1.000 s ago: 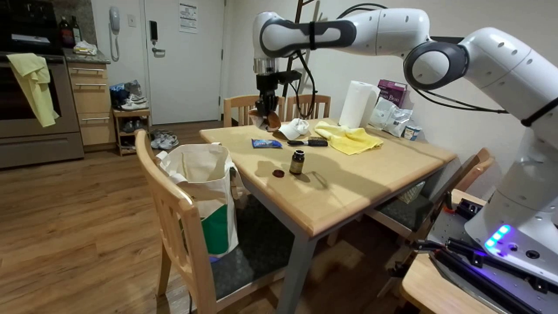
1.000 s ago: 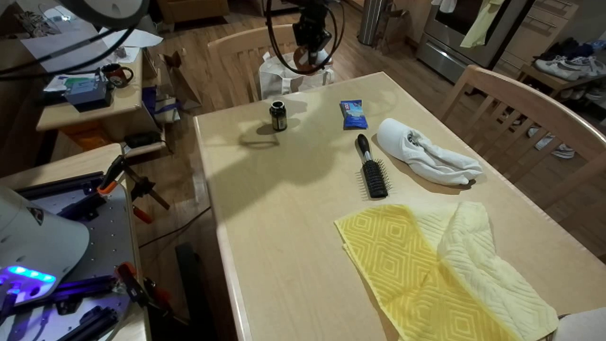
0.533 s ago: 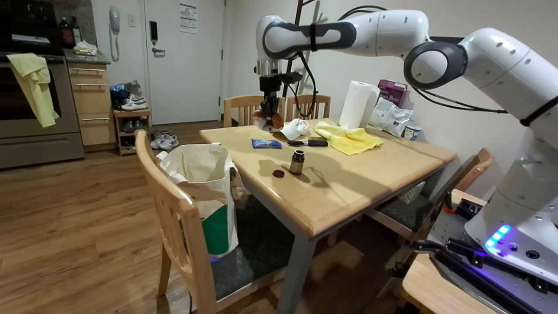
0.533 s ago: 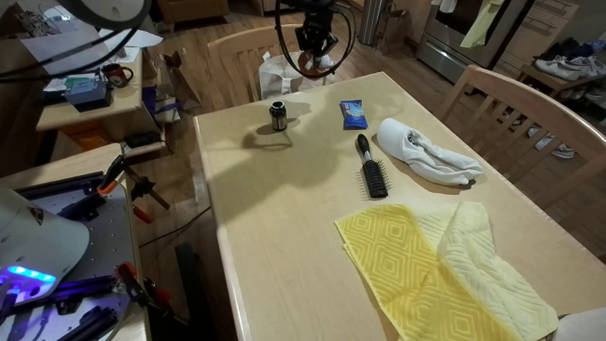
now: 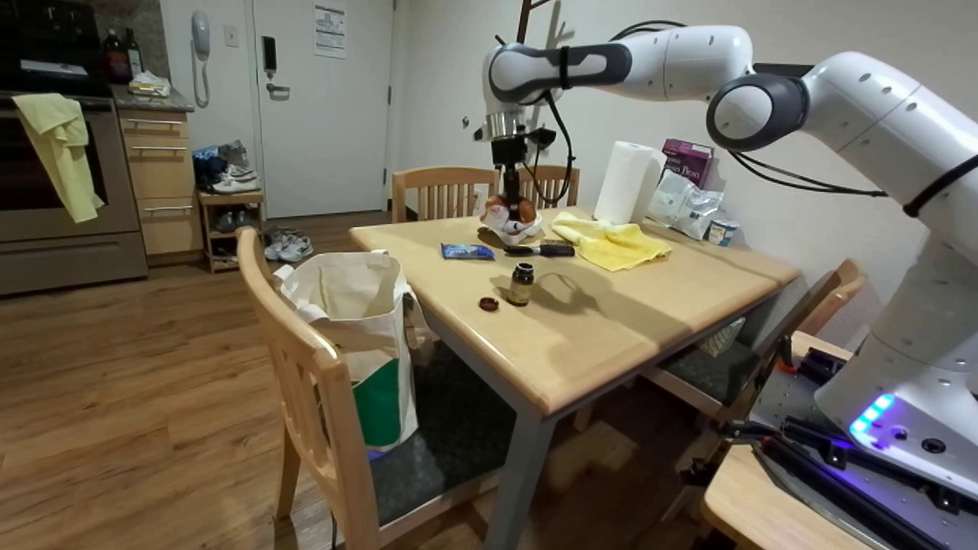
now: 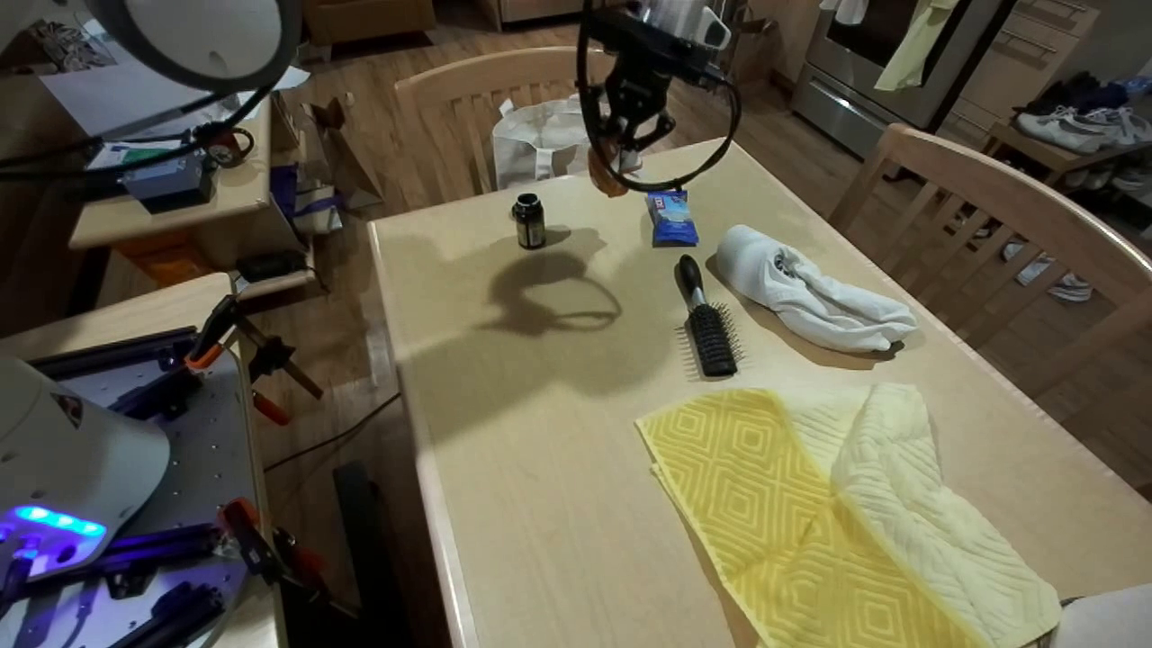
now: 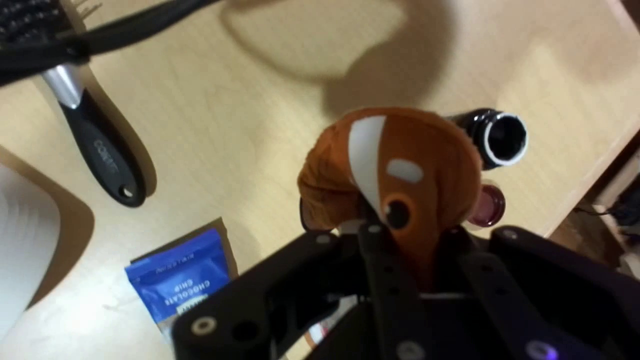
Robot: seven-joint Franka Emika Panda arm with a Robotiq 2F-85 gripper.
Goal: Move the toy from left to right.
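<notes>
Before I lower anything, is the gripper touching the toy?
Touching. The wrist view shows the gripper pinching the orange toy between its two fingers.

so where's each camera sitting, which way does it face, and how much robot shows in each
Exterior view: off a corner of the table, facing across it toward the door; robot base, arm and gripper show.
Exterior view: above the end with the yellow cloth, facing down toward the tote bag; robot base, gripper and bits of arm show.
Wrist view: rides the arm's end, facing the table past the orange toy; gripper and black cable show.
Both exterior views share the robot base, dark bottle and hairbrush.
</notes>
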